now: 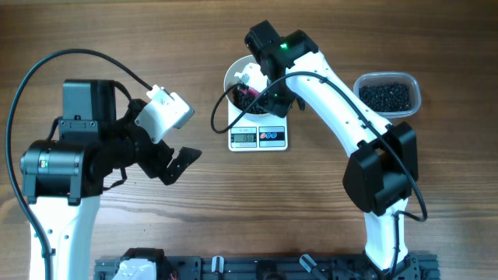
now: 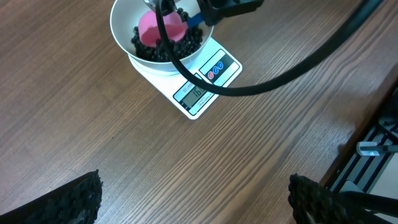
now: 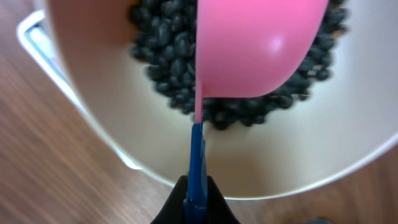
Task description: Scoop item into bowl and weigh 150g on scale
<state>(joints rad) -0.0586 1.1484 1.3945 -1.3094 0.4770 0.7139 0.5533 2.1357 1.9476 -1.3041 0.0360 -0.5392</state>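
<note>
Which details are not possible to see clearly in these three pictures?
- The scale display digits: too small overhead, blurred in the left wrist view.
- Inside of the pink scoop: the right wrist view shows only its underside.
- The bowl overhead: mostly covered by the right gripper.

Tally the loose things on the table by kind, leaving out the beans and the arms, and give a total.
white bowl: 1
clear tub: 1
scale: 1
pink scoop: 1
Total: 4
</note>
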